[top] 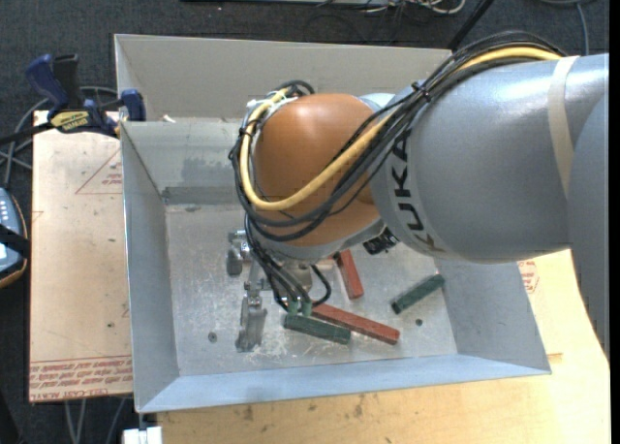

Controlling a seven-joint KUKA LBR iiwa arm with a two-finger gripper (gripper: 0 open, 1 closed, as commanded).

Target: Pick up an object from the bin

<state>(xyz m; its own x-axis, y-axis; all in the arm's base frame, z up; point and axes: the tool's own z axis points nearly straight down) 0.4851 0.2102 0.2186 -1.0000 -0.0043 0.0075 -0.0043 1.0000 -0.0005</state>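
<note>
— The big grey arm (484, 171) hangs low. Is its tool (266, 301) open?
— I can't tell. A dark green stick (317, 328) lies just beside it, near the bin's (145, 268) front wall. It looks stiff and light. Grab across its thin middle.

Bars (358, 324) in bin (145, 268) — near front.

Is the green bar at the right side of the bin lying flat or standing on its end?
Lying flat: the green bar rests lengthwise on the bin floor, with its long side facing up.
</note>
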